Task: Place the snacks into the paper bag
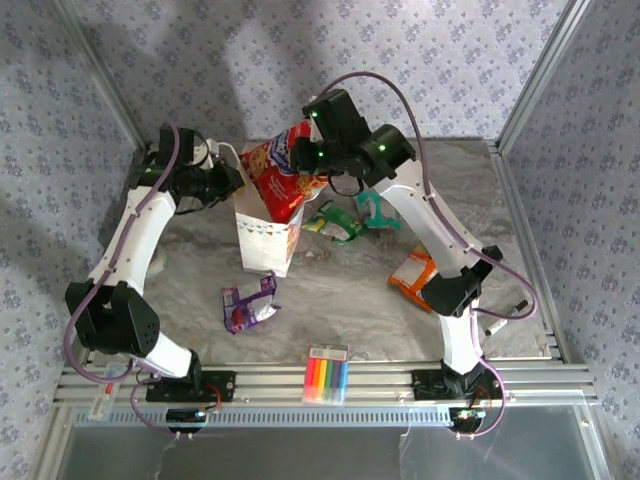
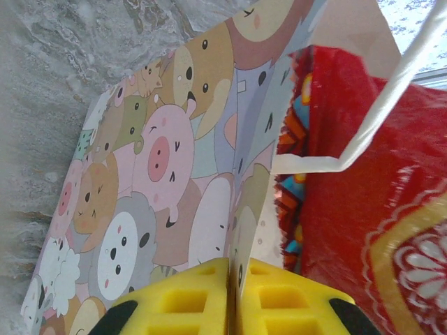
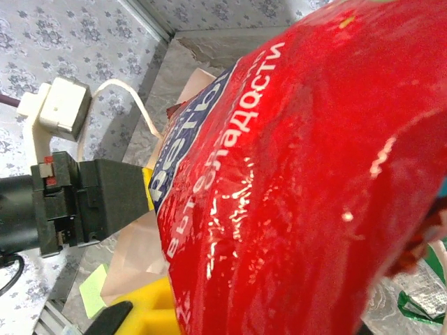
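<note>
The left claw [image 2: 230,301] was part open around the paper bag [image 1: 265,245] wall, toward the worktop's [image 1: 350,320] far-left corner. The right claw [image 1: 306,160] gripped the red packet [image 1: 280,182], whose lower end sat inside the bag.

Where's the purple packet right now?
Top view: the purple packet lies on the table left of centre, just nearer the arm bases than the paper bag; the rainbow marker pack is to its near right.
</note>
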